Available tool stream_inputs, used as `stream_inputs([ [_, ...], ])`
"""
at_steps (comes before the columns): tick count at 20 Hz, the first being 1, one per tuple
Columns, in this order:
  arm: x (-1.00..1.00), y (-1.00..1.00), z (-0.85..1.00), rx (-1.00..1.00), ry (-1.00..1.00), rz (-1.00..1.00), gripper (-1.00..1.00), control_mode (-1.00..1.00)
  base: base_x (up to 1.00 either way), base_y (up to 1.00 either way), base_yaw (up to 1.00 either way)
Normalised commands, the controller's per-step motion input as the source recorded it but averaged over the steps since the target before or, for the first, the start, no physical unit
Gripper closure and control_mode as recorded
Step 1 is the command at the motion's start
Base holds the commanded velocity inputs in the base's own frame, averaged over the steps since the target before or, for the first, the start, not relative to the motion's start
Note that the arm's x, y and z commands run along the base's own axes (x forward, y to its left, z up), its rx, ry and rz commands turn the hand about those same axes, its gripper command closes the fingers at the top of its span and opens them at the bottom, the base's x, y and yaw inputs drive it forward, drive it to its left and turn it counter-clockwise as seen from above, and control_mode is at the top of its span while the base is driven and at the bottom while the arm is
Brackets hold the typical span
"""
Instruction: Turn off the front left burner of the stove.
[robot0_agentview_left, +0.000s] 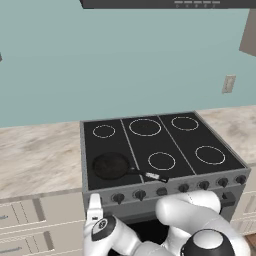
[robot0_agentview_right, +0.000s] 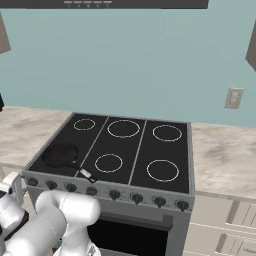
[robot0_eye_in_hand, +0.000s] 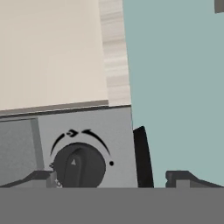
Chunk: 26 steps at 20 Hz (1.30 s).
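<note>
Centrally, the stove (robot0_agentview_left: 165, 187) stands between two stretches of pale marbled counter (robot0_agentview_left: 35, 155), its flat black glass top marked with white rings. A small black frying pan (robot0_agentview_left: 111, 165) sits at about 8 o'clock on the glass in the left base view, its handle running toward 4 o'clock; it covers the front left burner (robot0_agentview_left: 100, 176), whose own outline cannot be made out. The largest white ring (robot0_agentview_left: 145, 127) lies at the 12 o'clock edge of the glass, with a small thin white ring (robot0_agentview_left: 104, 131) at 10 o'clock. A row of dark round knobs (robot0_agentview_left: 182, 188) runs along the steel front panel, above the dark oven door (robot0_agentview_right: 130, 235).

The white arm folds low in front of the range. Its gripper (robot0_agentview_left: 94, 202) sits at 7 o'clock in the left base view, just before the leftmost end of the knob row. In the hand view, a dark knob (robot0_eye_in_hand: 78, 165) with a small white triangle mark and arrowed arcs above it lies at 7 o'clock, between the two finger tips (robot0_eye_in_hand: 37, 177), which stand wide apart at either side of the lower edge. The jaws are spread and hold nothing; whether a tip touches the knob cannot be told. A wall outlet (robot0_agentview_right: 233, 98) sits at 3 o'clock on the teal wall (robot0_agentview_right: 130, 65).
</note>
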Motion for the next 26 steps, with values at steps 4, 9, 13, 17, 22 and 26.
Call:
stream_inputs([
  [4, 0.0, 0.0, -0.08, 0.0, 0.0, 0.0, -1.0, -1.0, 0.0, 0.0, 0.0],
  [9, 0.0, 0.0, -0.13, 0.0, -0.02, 0.0, -1.0, -1.0, 0.0, 0.0, 0.0],
  [13, 0.04, 0.0, -0.03, 0.0, -0.05, 0.0, -1.0, -1.0, 0.0, 0.0, 0.0],
  [17, 0.08, 0.0, -0.04, 0.0, -0.05, 0.0, -1.0, -1.0, 0.0, 0.0, 0.0],
  [22, 0.1, 0.0, -0.1, 0.0, -0.04, 0.0, -1.0, -1.0, 0.0, 0.0, 0.0],
  [26, 0.12, 0.0, -0.15, 0.0, -0.02, 0.0, -1.0, -1.0, 0.0, 0.0, 0.0],
])
